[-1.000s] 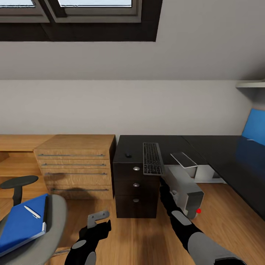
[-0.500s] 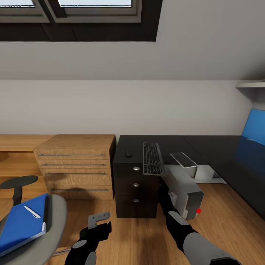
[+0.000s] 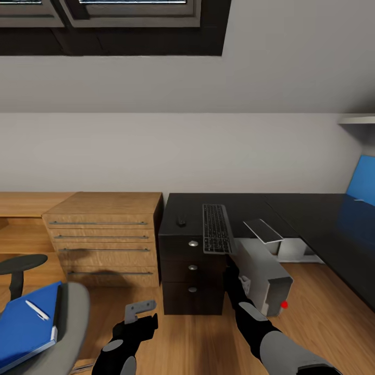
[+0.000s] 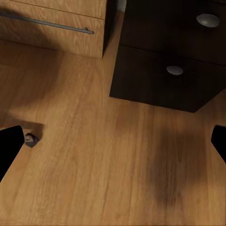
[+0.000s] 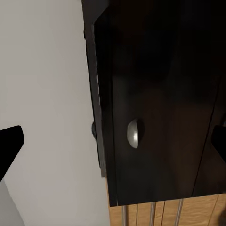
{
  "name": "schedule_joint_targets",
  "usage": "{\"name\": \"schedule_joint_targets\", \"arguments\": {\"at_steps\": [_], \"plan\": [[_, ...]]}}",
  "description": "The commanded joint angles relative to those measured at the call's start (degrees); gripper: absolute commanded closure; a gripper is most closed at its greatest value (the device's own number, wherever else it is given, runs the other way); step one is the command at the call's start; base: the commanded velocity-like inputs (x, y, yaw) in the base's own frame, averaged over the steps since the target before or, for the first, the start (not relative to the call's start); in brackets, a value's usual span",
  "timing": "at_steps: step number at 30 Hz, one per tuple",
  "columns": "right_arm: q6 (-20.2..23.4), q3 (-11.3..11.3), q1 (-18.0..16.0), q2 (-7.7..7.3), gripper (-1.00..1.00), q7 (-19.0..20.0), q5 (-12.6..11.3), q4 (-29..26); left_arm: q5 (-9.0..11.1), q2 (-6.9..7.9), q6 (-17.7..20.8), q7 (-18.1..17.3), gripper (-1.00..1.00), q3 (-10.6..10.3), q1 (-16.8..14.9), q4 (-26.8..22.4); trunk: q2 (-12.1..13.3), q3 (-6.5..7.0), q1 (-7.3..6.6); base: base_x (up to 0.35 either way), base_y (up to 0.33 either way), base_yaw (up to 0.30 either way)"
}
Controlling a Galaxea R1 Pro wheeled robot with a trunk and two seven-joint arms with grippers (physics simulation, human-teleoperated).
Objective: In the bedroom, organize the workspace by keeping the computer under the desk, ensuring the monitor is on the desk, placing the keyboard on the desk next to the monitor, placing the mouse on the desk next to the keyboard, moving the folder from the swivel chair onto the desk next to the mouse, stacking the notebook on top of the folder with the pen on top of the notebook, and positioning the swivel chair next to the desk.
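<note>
While the keyboard point(image 3: 216, 228) lies on the desk point(image 3: 250, 204) with its near end poking out past the front edge above the drawer unit point(image 3: 192, 263), the right arm reaches up just below it, and that is where I'd worry. The right gripper point(image 3: 233, 274) sits close under the overhanging end, between the drawer unit and the tilted computer point(image 3: 263, 271); a careless lift could catch the keyboard's edge and tip it off to the floor. The computer, leaning by the desk's white leg and not yet tucked under the desk, could also be knocked by the forearm.

The mouse point(image 3: 181, 221) rests on the desk, beside the keyboard on the side toward the wooden cabinet point(image 3: 104, 237). The folder point(image 3: 28, 325) lies on the chair point(image 3: 70, 317), well away from the desk, with the pen point(image 3: 38, 309) on top.

From the head view I cannot tell how the right fingers stand, but the right wrist view shows both dark fingertips point(image 5: 10, 141) spread wide with nothing between them, facing a drawer knob point(image 5: 134, 133). The left gripper point(image 3: 139, 311) hangs low in front of the drawer unit; its wrist view shows its fingertips point(image 4: 9, 143) wide apart and empty over the plank floor point(image 4: 94, 160), and also a castor point(image 4: 30, 138) of the chair.
</note>
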Motion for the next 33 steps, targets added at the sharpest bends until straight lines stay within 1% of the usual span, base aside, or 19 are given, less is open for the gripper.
{"name": "schedule_joint_targets", "arguments": {"at_steps": [1, 5, 9, 12, 16, 18, 25, 29, 33], "plan": [[-0.26, 0.36, -0.03, -0.01, -1.0, 0.18, -0.39, 0.12, 0.6, 0.01, 0.12, 0.53, -1.0, -0.06, -0.03, -0.06, -0.03, -0.06, 0.01, 0.114, 0.0, 0.0], [-0.26, 0.41, -0.03, -0.07, -1.0, 0.13, -0.4, 0.28, 0.6, -0.05, 0.3, 0.51, -1.0, -0.26, -0.03, -0.06, -0.03, -0.06, 0.01, 0.058, 0.0, 0.0], [-0.26, 0.44, -0.04, -0.1, -1.0, 0.1, -0.41, 0.32, 0.6, -0.02, 0.7, 0.54, -1.0, -1.34, -0.03, -0.06, -0.03, -0.06, 0.01, 0.018, 0.0, 0.0], [-0.26, 0.45, -0.05, -0.1, -1.0, 0.08, -0.41, 0.31, 0.6, 0.01, 0.81, 0.56, -1.0, -1.72, -0.03, -0.06, -0.03, -0.06, 0.01, 0.111, 0.0, 0.0], [-0.26, 0.45, -0.03, -0.1, -1.0, 0.11, -0.41, 0.29, 0.6, 0.57, 0.84, 0.53, -1.0, -1.96, -0.03, -0.06, -0.03, -0.06, 0.01, 0.183, 0.0, 0.0], [-0.26, 0.49, -0.04, -0.1, -1.0, 0.13, -0.41, 0.28, 0.6, 0.84, 0.85, 0.52, -1.0, -2.39, -0.03, -0.11, -0.03, -0.06, 0.01, 0.08, 0.0, 0.0], [-0.26, 0.53, -0.06, -0.1, -1.0, 0.15, -0.41, 0.27, 0.6, 1.11, 0.86, 0.59, -1.0, -2.9, -0.03, -0.19, -0.03, -0.06, 0.01, 0.025, 0.0, 0.0], [-0.32, 0.54, -0.04, -0.1, -1.0, 0.15, -0.35, 0.27, 0.6, 1.14, 0.78, 0.64, -1.0, -2.99, -0.03, -0.26, 1.58, 0.66, -0.87, 0.002, 0.0, 0.0], [-0.35, 0.54, -0.05, -0.1, -1.0, 0.15, -0.33, 0.27, 0.6, 1.15, 0.83, 0.65, -1.0, -2.98, -0.03, -0.24, 1.58, 0.66, -0.87, 0.0, 0.0, 0.0]]}}
